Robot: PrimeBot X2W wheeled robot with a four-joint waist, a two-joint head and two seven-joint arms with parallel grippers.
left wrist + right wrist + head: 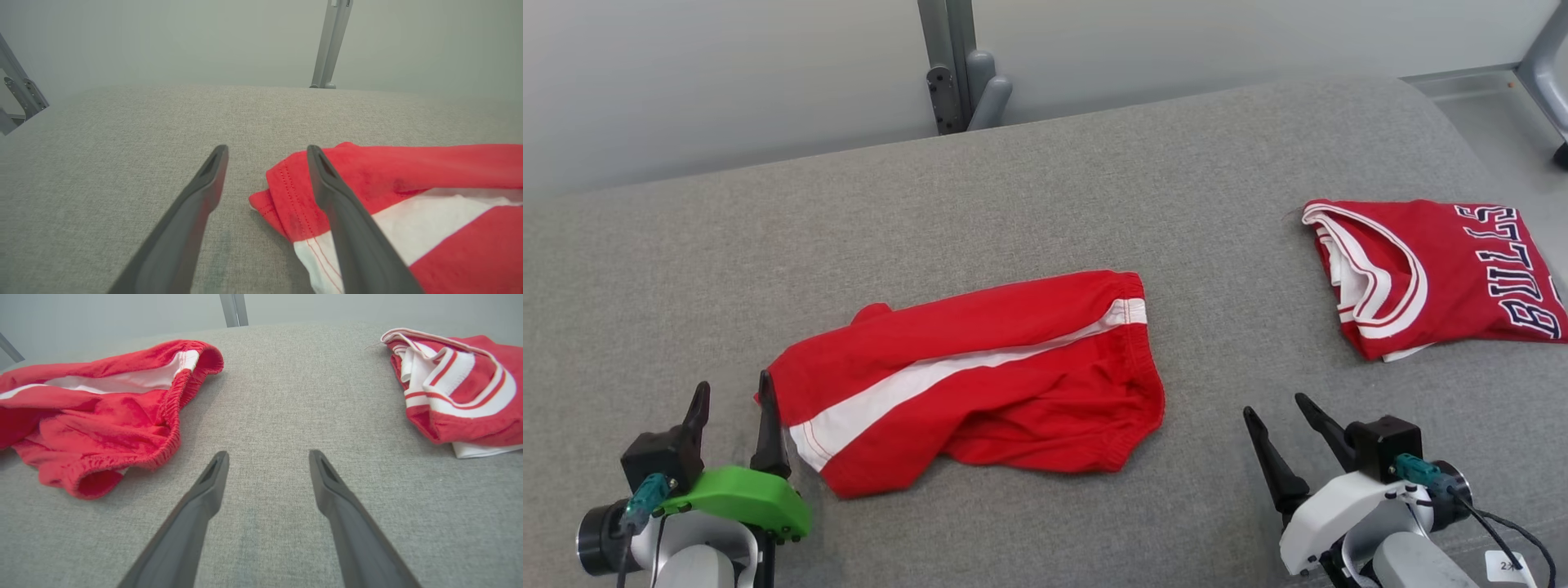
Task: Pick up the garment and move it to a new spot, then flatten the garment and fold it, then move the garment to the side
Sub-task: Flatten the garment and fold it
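Grey counter [1045, 163] bearing the red shorts [980, 384] at its centre, judged the garment in hand, and a folded jersey [1437, 278] set well apart at the right. The shorts' long axis runs from the leg hem [286, 204] at the near left to the waistband [175, 404] at the far right. Left end effector [734, 384], fingers spread and empty, is the nearer: the hem lies just beside its inner finger, to its right. Right end effector [1274, 406], likewise spread and empty, stands clear of the waistband, with the shorts ahead to its left.
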